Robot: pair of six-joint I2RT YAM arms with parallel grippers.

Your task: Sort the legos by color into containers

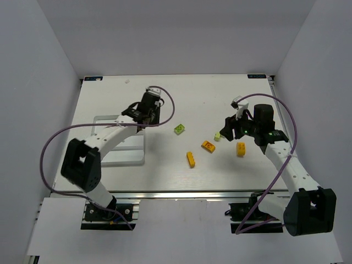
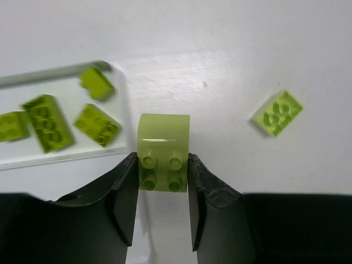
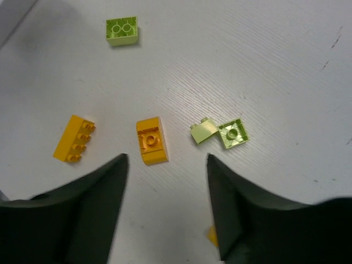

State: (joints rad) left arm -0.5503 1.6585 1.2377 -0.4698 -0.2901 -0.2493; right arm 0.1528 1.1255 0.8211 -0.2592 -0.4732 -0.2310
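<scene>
My left gripper is shut on a lime green brick, held just right of the white tray. Several green bricks lie in the tray. In the top view the left gripper hovers by the tray's far right corner. My right gripper is open and empty above the table. An orange brick lies just ahead of its fingertips, a longer orange brick to the left, two pale green bricks to the right. A green brick lies farther off.
In the top view, loose bricks lie mid-table: a green one, orange ones, and one orange-yellow under the right gripper. White walls enclose the table on three sides. Cables loop from both arms.
</scene>
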